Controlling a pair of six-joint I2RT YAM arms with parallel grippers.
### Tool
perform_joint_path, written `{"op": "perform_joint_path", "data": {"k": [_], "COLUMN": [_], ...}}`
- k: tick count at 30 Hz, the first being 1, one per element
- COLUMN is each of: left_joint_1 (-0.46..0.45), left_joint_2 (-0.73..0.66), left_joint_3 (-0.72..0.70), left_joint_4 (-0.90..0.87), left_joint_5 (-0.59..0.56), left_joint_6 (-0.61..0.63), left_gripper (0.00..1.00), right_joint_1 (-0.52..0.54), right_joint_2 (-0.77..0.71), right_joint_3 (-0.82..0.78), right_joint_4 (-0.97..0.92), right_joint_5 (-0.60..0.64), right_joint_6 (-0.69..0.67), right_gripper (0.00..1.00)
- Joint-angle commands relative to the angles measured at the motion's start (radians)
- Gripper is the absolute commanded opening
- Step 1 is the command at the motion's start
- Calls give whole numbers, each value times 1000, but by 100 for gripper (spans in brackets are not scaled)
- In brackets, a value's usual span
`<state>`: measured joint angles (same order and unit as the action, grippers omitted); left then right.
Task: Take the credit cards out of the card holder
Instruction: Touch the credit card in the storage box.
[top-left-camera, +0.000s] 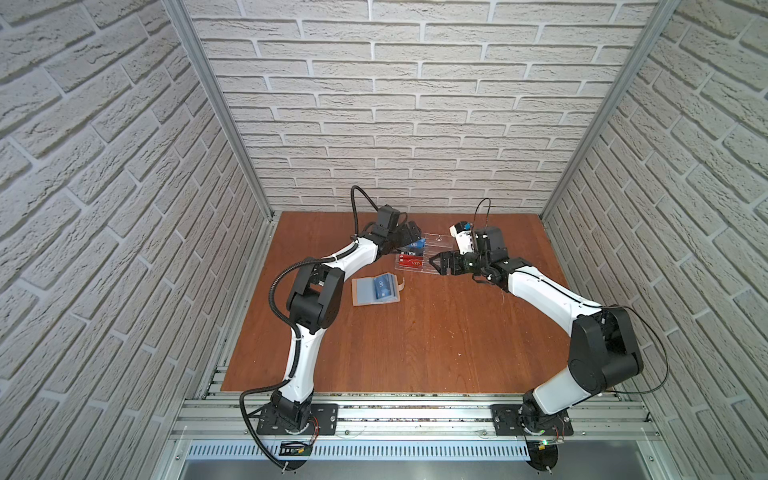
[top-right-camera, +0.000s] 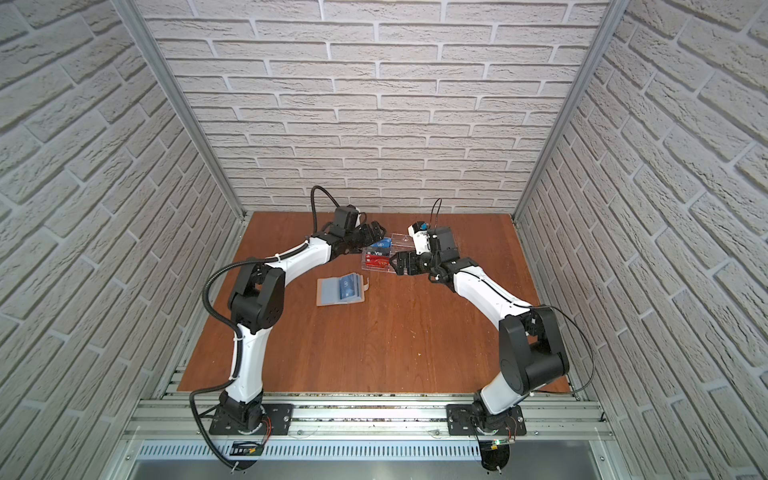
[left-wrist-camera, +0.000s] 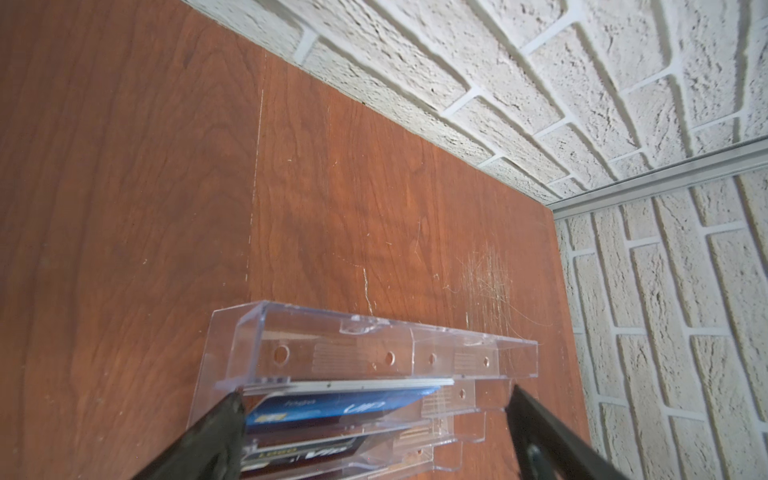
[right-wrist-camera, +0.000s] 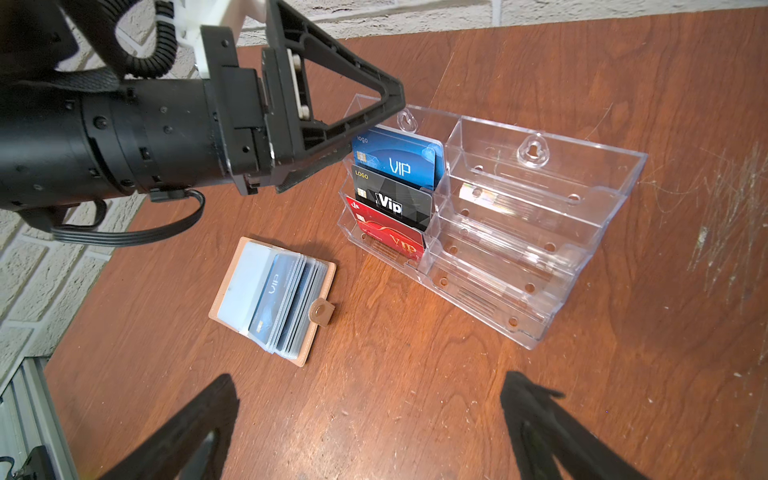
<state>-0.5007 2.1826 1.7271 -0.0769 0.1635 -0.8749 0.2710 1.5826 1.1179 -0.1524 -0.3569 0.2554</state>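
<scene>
The card holder (top-left-camera: 360, 294) (top-right-camera: 326, 293) (right-wrist-camera: 227, 299) lies open and flat on the wooden table, its snap tab to one side. Blue credit cards (top-left-camera: 380, 286) (right-wrist-camera: 272, 297) sit in its frosted sleeves. Another blue card (right-wrist-camera: 395, 160) (left-wrist-camera: 340, 409) stands in the top tier of a clear acrylic rack (right-wrist-camera: 540, 199) (left-wrist-camera: 374, 332). My left gripper (top-left-camera: 411, 235) (left-wrist-camera: 374, 399) (right-wrist-camera: 374, 122) is open at that tier, its fingers either side of the blue card and holding nothing. My right gripper (top-left-camera: 434, 264) (top-right-camera: 393, 264) (right-wrist-camera: 370, 384) hangs open and empty at the rack's empty column.
The rack (top-left-camera: 434, 249) also holds a black VIP card (right-wrist-camera: 395, 203) and a red VIP card (right-wrist-camera: 390, 243) in the lower tiers; its other column has no cards. The back brick wall (left-wrist-camera: 540, 83) rises just behind the rack.
</scene>
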Motion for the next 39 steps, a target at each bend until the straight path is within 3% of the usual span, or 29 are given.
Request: {"op": "perform_joint_path", "data": {"k": [1, 17, 26, 35, 39], "left_joint_1": [-8, -21, -16, -16, -15], "left_joint_2": [23, 29, -36, -252, -423], "left_joint_3": [32, 39, -13, -188, -330], "left_joint_4": [6, 3, 14, 63, 52], "left_joint_5": [-16, -21, -41, -100, -159], "left_joint_6": [17, 14, 33, 102, 177], "left_gripper": [98, 98, 98, 98, 98], "right_joint_1": [-7, -9, -10, -22, -33], "right_joint_2": [-36, -36, -41, -107, -166], "right_joint_3": [-17, -17, -20, -23, -37], "right_joint_4": [37, 35, 37, -21, -78], "right_joint_5": [-11, -13, -18, 59, 180], "right_joint_6": [5, 7, 8, 5, 1], "right_gripper": [100, 100, 100, 100, 100]}}
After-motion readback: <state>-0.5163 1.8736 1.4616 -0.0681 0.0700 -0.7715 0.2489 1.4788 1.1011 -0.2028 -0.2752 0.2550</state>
